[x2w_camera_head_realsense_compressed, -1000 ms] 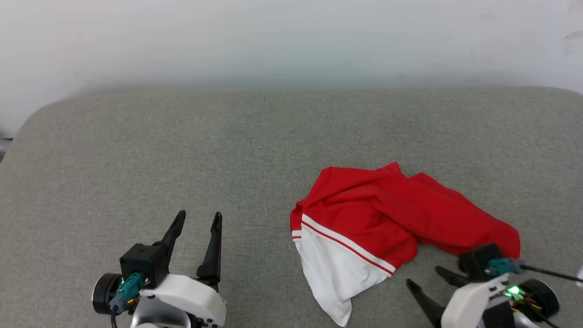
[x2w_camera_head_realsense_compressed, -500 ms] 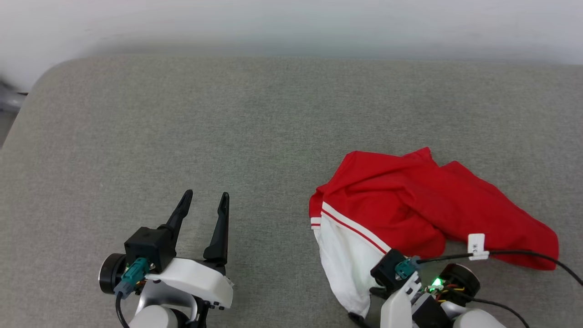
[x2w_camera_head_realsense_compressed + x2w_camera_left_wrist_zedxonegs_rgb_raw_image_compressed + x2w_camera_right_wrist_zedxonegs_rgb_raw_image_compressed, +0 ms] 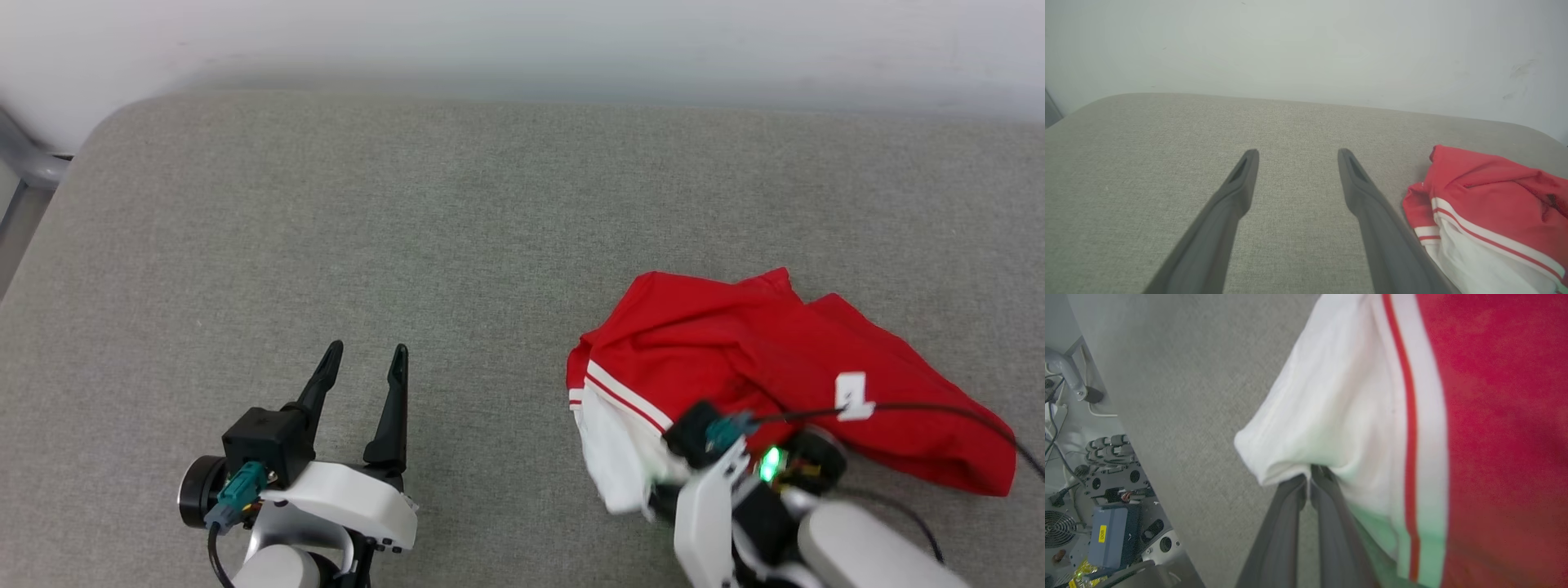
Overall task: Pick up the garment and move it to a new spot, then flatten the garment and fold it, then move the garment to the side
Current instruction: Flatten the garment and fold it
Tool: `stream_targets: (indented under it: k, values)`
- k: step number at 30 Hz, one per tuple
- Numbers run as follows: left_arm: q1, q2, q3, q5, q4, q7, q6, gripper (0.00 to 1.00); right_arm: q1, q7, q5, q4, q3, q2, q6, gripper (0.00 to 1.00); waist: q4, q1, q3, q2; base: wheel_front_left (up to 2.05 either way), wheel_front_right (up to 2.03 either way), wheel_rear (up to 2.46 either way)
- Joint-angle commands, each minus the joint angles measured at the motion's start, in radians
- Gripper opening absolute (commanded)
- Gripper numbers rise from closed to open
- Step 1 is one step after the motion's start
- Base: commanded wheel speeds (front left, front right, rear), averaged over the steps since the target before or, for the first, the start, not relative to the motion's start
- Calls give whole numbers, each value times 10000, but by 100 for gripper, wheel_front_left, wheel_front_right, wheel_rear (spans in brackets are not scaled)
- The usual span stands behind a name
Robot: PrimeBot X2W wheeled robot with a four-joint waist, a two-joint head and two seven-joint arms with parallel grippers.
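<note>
The garment [image 3: 804, 359], a bright red shirt with a white sleeve panel and stripe trim, lies crumpled on the right of the grey cushion. My right gripper [image 3: 1309, 482] is shut on the edge of that white panel [image 3: 1339, 416], which bunches up around the fingertips. In the head view the right wrist [image 3: 718, 474] covers this grip. My left gripper [image 3: 367, 349] stands open over bare cushion to the left of the garment [image 3: 1494, 196], well apart from it, with nothing between its fingers [image 3: 1241, 179].
The grey cushion [image 3: 408, 204] runs back to a white wall [image 3: 522, 33]. A metal frame [image 3: 33, 163] shows past its left corner. A black cable with a white tag [image 3: 853, 396] crosses the red cloth. Robot base hardware [image 3: 1106, 506] lies beyond the cushion's near edge.
The head camera has shifted. My right gripper moved left onto the white sleeve panel and shut on it, gathering the panel upward. The left gripper has stayed open in place.
</note>
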Motion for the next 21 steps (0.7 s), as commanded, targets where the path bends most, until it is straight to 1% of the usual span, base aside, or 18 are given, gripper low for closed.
stream_targets:
  k: [1,4,6,9,12,15,18,21]
  values:
    - [-27,-38,31,-53,22,-74,33,100,-441,-517,-264,-96,-445,143,-18,0,-43,-1,-65,0,0,0,0]
    - [57,-25,58,-54,20,-90,70,100,-680,-1387,-779,-293,-1371,356,-18,0,-133,-1,-145,0,0,0,0]
    - [96,0,71,-70,-5,-94,85,100,-947,-1851,-1200,-434,-2219,465,-18,0,-216,-1,-173,0,0,0,0]
    - [132,39,83,-97,-32,-101,108,100,-1138,-2091,-1693,-446,-3649,493,-18,0,-334,-1,-201,0,0,0,0]
    - [158,53,57,-106,-46,-90,122,100,-1076,-1960,-2056,-379,-4978,388,-16,0,-403,-1,-215,0,0,0,0]
    - [180,79,64,-124,-70,-92,142,100,-644,-1804,-2314,-294,-6452,259,-18,0,-464,-1,-213,0,0,0,0]
    - [186,76,53,-161,-73,-103,127,100,-58,-1654,-2524,-158,-7943,375,-16,0,-494,-1,-191,0,0,0,0]
    - [211,93,49,-168,-46,-94,138,100,694,-1588,-2610,77,-9239,685,-15,0,-526,-1,-157,0,0,0,0]
